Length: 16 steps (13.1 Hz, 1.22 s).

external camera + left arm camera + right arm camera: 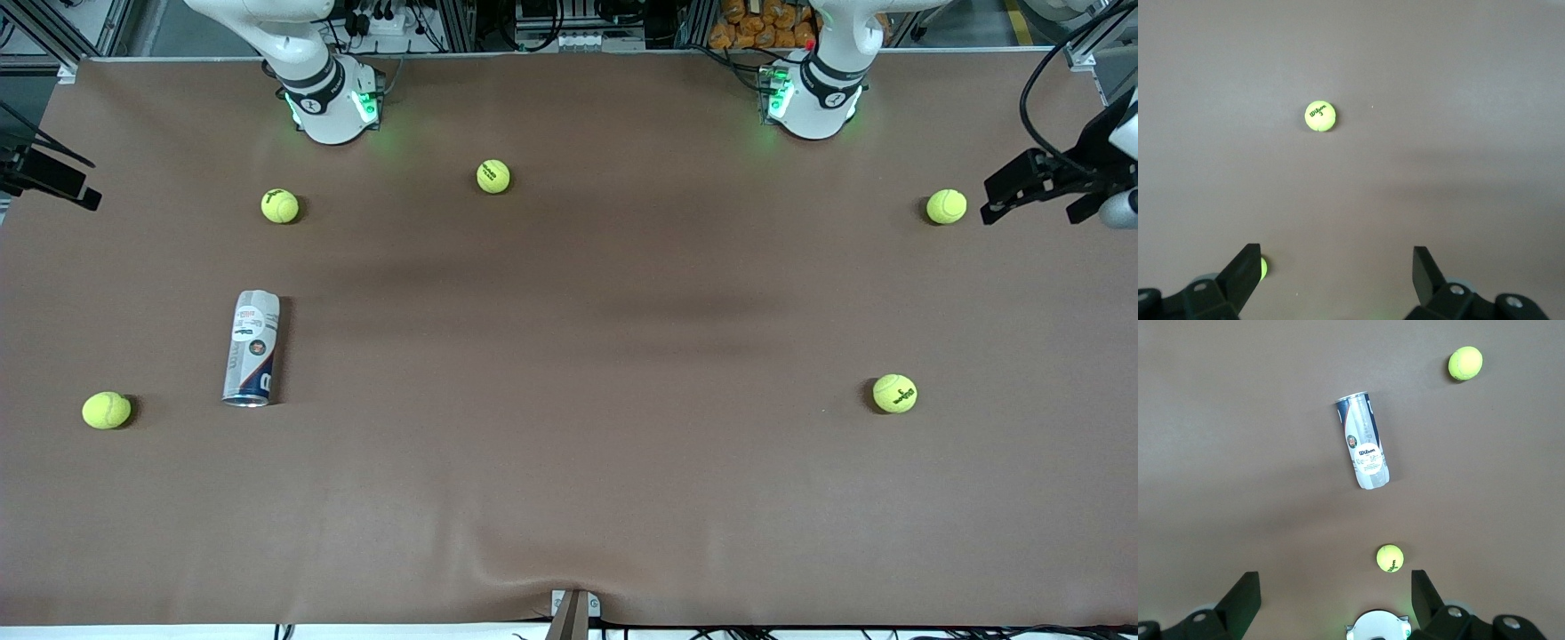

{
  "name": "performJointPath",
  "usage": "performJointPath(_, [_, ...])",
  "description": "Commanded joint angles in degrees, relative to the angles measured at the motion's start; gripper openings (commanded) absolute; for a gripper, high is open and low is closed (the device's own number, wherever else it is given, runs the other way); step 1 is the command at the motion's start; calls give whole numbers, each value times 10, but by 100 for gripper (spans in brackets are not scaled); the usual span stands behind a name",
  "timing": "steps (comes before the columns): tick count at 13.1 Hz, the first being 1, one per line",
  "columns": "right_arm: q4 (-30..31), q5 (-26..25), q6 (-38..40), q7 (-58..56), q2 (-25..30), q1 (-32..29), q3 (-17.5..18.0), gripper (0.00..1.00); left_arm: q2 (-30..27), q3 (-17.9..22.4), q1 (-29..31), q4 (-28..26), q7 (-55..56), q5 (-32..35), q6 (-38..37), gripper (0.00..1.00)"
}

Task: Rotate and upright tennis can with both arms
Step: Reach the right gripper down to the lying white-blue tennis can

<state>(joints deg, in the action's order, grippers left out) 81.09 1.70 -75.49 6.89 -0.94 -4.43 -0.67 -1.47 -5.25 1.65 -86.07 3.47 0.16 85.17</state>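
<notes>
One tennis can [252, 348] lies flat toward the right arm's end of the table. Right gripper [1331, 600] hangs high over it, fingers wide apart, empty. Left gripper [1337, 277] waits well apart over bare table, equally spread, empty.

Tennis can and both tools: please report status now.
Left tool and right tool open, both aloft. White-and-blue cylindrical tennis can on its side, untouched. Nothing in the way.

A robotics lab is shown. Two white arm bases [333, 102] with green status lights are bolted along the edge of a table [569, 498] covered in brown cloth. Aluminium framing [462, 22], power strips and bundled cables [569, 36] are seen past the bases. A black camera mount [53, 178] is clamped at the right arm's end.
</notes>
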Motion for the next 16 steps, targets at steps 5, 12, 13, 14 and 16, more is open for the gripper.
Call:
performJointPath(5, [-14, 3, 10, -63, -9, 0, 0, 100, 2, -3, 6, 12, -4, 0, -24, 100])
performJointPath(12, [-15, 11, 3, -61, -100, 36, 1, 100, 2, -5, 5, 10, -8, -7, -24, 100])
performJointPath(13, [-16, 23, 4, -61, -125, 40, 1, 100, 2, -5, 5, 10, -8, -6, -24, 100])
performJointPath(14, [-16, 43, 7, -61, -145, 49, 1, 100, 2, -5, 5, 10, -8, -6, -24, 100])
performJointPath(16, [-15, 53, 10, -61, -208, 75, 1, 100, 2, -5, 6, 9, -8, -7, -21, 100])
